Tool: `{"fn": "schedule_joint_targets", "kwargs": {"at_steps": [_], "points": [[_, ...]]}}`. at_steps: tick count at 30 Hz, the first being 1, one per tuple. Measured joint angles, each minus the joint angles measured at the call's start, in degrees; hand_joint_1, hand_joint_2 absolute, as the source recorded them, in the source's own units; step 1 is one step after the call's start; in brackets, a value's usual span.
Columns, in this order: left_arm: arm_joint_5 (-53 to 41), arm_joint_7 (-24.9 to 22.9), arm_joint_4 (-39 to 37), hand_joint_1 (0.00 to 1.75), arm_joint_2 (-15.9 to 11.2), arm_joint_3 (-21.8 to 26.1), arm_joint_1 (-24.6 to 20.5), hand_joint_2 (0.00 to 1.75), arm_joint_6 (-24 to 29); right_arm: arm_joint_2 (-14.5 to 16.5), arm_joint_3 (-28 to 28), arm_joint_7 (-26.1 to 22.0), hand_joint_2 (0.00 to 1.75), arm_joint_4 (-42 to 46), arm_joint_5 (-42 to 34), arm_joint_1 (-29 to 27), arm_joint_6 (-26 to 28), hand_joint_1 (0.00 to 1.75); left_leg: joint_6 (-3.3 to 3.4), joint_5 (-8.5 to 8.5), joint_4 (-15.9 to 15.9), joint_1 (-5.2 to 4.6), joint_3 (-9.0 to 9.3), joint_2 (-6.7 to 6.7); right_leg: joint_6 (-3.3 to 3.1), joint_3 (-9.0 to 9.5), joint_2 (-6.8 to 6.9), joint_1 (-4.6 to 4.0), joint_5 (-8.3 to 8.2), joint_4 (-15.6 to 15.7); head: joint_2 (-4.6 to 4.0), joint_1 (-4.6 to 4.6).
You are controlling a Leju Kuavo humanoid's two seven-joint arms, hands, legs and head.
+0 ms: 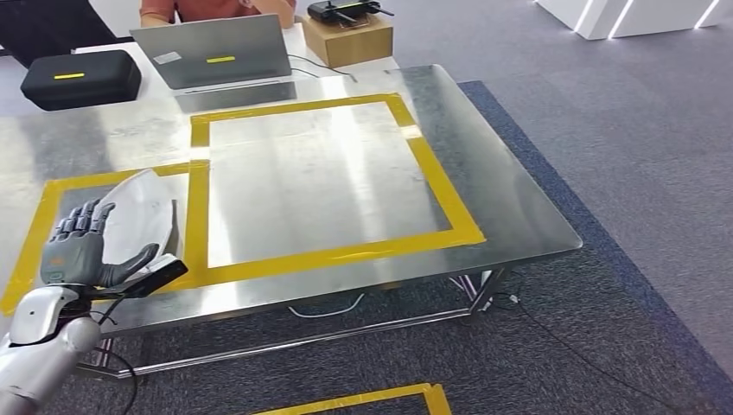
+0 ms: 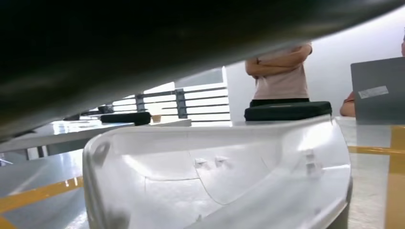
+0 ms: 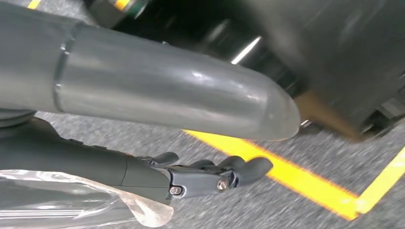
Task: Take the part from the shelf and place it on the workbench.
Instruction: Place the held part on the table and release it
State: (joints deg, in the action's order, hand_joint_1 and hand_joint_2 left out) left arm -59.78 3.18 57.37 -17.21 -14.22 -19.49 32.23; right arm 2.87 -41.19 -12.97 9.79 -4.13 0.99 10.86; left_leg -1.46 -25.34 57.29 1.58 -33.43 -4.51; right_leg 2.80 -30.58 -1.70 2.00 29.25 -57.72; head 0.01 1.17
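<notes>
- Workbench (image 1: 510, 199): polished metal top on a metal frame, standing on grey carpet. Serves as the landmark for every entry below.
- Large tape square (image 1: 432, 186): yellow outline on the middle of the workbench top, bare metal inside it.
- Small tape square (image 1: 39, 229): yellow outline at the near left corner of the workbench, sharing one side with the large square.
- Part (image 1: 143, 212): white, curved plastic shell lying inside the small tape square on the workbench; in the left wrist view (image 2: 215, 171) its hollow, ribbed inner side faces the camera.
- Left hand (image 1: 82, 251): over the near left edge of the workbench, fingers straight and spread across the part, thumb stretched out toward the near rim; whether it actually presses or grips the part cannot be told.
- Right hand (image 3: 210, 174): hanging above the carpet away from the workbench, dark fingers curled loosely with nothing in them, thick grey thumb extended.
- Laptop (image 1: 220, 54): grey, lid up, at the far edge of the workbench.
- Black case (image 1: 79, 78): far left corner of the workbench, with a yellow mark.
- Cardboard box (image 1: 347, 39): far side, right of the laptop, a black device on top.
- Person (image 2: 282, 71): standing beyond the far side of the workbench, arms folded.
</notes>
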Motion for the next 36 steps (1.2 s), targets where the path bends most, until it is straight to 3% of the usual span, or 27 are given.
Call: {"fn": "schedule_joint_targets", "kwargs": {"at_steps": [2,3,5,6,7,8,9,11,13,15,17,19,21,22,23,24,26,27,29,31,32,34,36], "points": [[0.3,0.4,0.3,0.00,-0.1,0.0,0.3,0.00,0.0,-0.1,0.0,0.0,0.00,0.0,-0.1,0.0,0.0,0.00,-0.37,-1.28,1.2,0.04,-0.73,0.99,-0.93,-0.49,0.48,-0.05,-0.31,0.0,-0.01,-0.25],[0.4,0.6,0.6,0.00,0.0,0.0,0.4,0.00,0.0,-0.1,0.0,0.0,0.00,0.0,-0.1,-0.1,0.0,0.00,-0.45,-3.09,3.4,0.03,-1.61,1.87,-1.41,-0.83,0.80,-0.10,-0.57,0.1,-0.01,-0.48],[0.5,0.9,1.4,0.00,0.2,-0.1,0.6,0.00,-0.2,-0.1,0.0,0.0,0.00,0.0,-0.1,-0.1,0.0,0.00,-0.51,-7.85,10.8,-0.05,-4.20,3.40,-2.17,-1.59,1.49,-0.49,-1.03,0.1,-0.01,-0.93],[0.5,0.9,1.7,0.00,0.3,-0.1,0.8,0.00,-0.3,-0.1,0.0,0.0,0.00,0.0,-0.2,-0.2,0.0,0.00,-0.50,-9.63,14.5,-0.06,-5.30,3.65,-2.45,-1.99,1.84,-0.70,-1.27,0.0,-0.01,-1.01],[0.5,0.9,2.1,0.00,0.5,-0.2,1.1,0.00,-0.4,-0.1,0.0,0.0,0.00,0.0,-0.2,-0.2,0.0,0.00,-0.42,-10.32,16.5,-0.07,-5.58,3.74,-2.63,-2.36,2.13,-0.88,-1.51,0.0,-0.01,-1.01],[0.5,0.9,2.4,0.00,0.6,-0.2,1.4,0.00,-0.5,-0.1,0.0,0.0,0.00,0.0,-0.2,-0.2,0.0,0.00,-0.28,-9.97,16.6,-0.08,-4.91,3.78,-2.74,-2.70,2.35,-1.03,-1.75,0.0,-0.01,-1.01],[0.5,0.9,2.9,0.00,0.7,-0.3,1.7,0.00,-0.7,-0.1,0.0,0.0,0.00,0.0,-0.2,-0.2,0.0,0.00,-0.07,-8.62,14.2,-0.11,-3.07,3.80,-2.74,-2.99,2.51,-1.14,-1.98,-0.1,-0.01,-1.02],[0.6,0.9,3.9,0.00,0.7,-0.3,1.9,0.00,-0.9,-0.1,0.0,0.0,0.00,0.0,-0.2,-0.2,0.0,0.00,0.55,-5.80,6.0,-0.31,2.12,4.05,-2.51,-3.42,2.76,-1.33,-2.39,-0.2,-0.01,-1.02],[0.8,1.0,5.0,0.00,0.7,-0.4,2.0,0.00,-1.0,-0.1,0.0,0.0,0.00,0.0,-0.3,-0.1,0.0,0.00,1.01,-4.81,0.6,-0.72,5.12,4.30,-1.91,-3.77,2.94,-1.40,-3.00,-0.3,-0.01,-1.00],[0.9,1.0,5.7,0.00,0.7,-0.4,2.2,0.00,-1.2,-0.1,0.0,0.0,0.00,0.0,-0.3,-0.1,0.0,0.00,1.39,-4.50,-0.3,-1.04,4.91,4.29,-1.05,-4.06,3.05,-1.33,-3.84,0.0,-0.01,-1.00],[0.9,1.0,6.2,0.00,0.8,-0.4,2.4,0.00,-1.3,-0.1,0.0,0.0,0.00,0.0,-0.4,-0.2,-0.1,0.00,2.06,-3.52,-0.6,-0.89,4.21,4.36,-0.32,-4.71,2.78,-1.23,-3.17,-0.5,-0.01,-0.97],[0.9,1.0,6.6,0.00,0.9,-0.5,2.5,0.00,-1.3,-0.1,0.0,0.0,0.00,0.0,-0.4,-0.2,-0.1,0.00,2.75,-2.34,-0.9,-0.71,3.15,4.45,0.08,-6.53,2.21,-1.20,1.03,-4.8,-0.01,-0.74],[0.9,1.0,6.8,0.00,1.1,-0.5,2.6,0.00,-1.4,-0.1,0.0,0.0,0.00,0.0,-0.4,-0.2,-0.1,0.00,3.12,-1.28,-0.9,-0.88,1.70,4.43,0.29,-8.88,1.90,-1.25,5.85,-12.5,-0.01,-0.51],[0.9,1.0,6.8,0.00,1.1,-0.5,2.8,0.00,-1.4,-0.1,0.0,0.0,0.00,0.0,-0.4,-0.2,-0.1,0.00,3.17,-0.78,-0.8,-1.00,1.00,4.43,0.33,-9.43,1.86,-1.27,6.85,-15.4,-0.01,-0.49],[0.9,1.0,6.8,0.00,1.2,-0.5,2.9,0.00,-1.4,-0.1,0.0,0.0,0.00,0.0,-0.4,-0.2,-0.1,0.00,3.17,-0.29,-0.7,-1.10,0.32,4.41,0.29,-8.98,1.84,-1.29,6.56,-16.3,-0.01,-0.48],[0.9,1.0,6.8,0.00,1.2,-0.5,2.9,0.00,-1.4,-0.1,0.0,0.0,0.00,0.0,-0.4,-0.2,-0.1,0.00,3.11,0.16,-0.7,-1.18,-0.31,4.37,0.16,-7.37,1.83,-1.31,5.26,-14.8,-0.01,-0.49],[0.9,1.0,7.0,0.00,1.3,-0.5,3.0,0.00,-1.4,-0.1,0.0,0.1,0.00,0.0,-0.4,-0.1,-0.1,0.00,2.83,0.98,-0.5,-1.31,-1.34,4.25,-0.39,-1.67,1.61,-1.41,2.44,-6.8,-0.01,-0.48],[0.9,1.0,7.1,0.00,1.3,-0.5,3.0,0.00,-1.4,-0.2,0.0,0.1,0.00,0.0,-0.4,0.0,-0.1,0.00,2.60,1.38,-0.4,-1.38,-1.71,4.20,-0.67,1.19,1.44,-1.49,1.92,-2.5,0.00,-0.51],[0.9,0.9,7.4,0.00,1.3,-0.5,3.0,0.00,-1.4,-0.2,0.0,0.1,0.00,0.0,-0.4,0.0,-0.1,0.00,2.00,2.30,-0.4,-1.44,-2.16,4.15,-1.13,4.05,1.17,-1.74,2.05,2.2,0.01,-0.54],[0.9,0.9,7.4,0.00,1.3,-0.5,3.1,0.00,-1.4,-0.2,0.0,0.1,0.00,0.0,-0.4,0.0,-0.1,0.00,1.33,3.03,-0.5,-1.37,-2.49,4.03,-1.80,3.73,1.32,-1.73,1.31,2.7,-0.01,-0.51],[1.0,1.0,7.5,0.00,1.3,-0.5,3.2,0.00,-1.4,-0.3,0.0,0.1,0.00,0.0,-0.5,-0.1,-0.1,0.00,1.02,2.41,-0.1,-1.33,-2.84,3.99,-2.31,3.31,1.48,-1.64,0.77,2.9,0.00,-0.55],[1.0,1.0,7.5,0.00,1.1,-0.5,3.3,0.00,-1.5,-0.3,0.0,0.1,0.00,0.0,-0.5,-0.1,-0.1,0.00,0.48,-1.85,3.6,-1.20,-4.12,3.95,-3.22,2.12,1.84,-1.42,-0.55,3.1,-0.01,-0.82],[1.1,0.9,7.5,0.00,1.1,-0.5,3.4,0.00,-1.6,-0.3,0.0,0.1,0.00,0.0,-0.5,-0.1,-0.1,0.00,0.01,-7.33,10.7,-1.06,-5.58,4.02,-3.53,0.67,2.06,-1.51,-1.71,3.0,-0.01,-1.14]]}}
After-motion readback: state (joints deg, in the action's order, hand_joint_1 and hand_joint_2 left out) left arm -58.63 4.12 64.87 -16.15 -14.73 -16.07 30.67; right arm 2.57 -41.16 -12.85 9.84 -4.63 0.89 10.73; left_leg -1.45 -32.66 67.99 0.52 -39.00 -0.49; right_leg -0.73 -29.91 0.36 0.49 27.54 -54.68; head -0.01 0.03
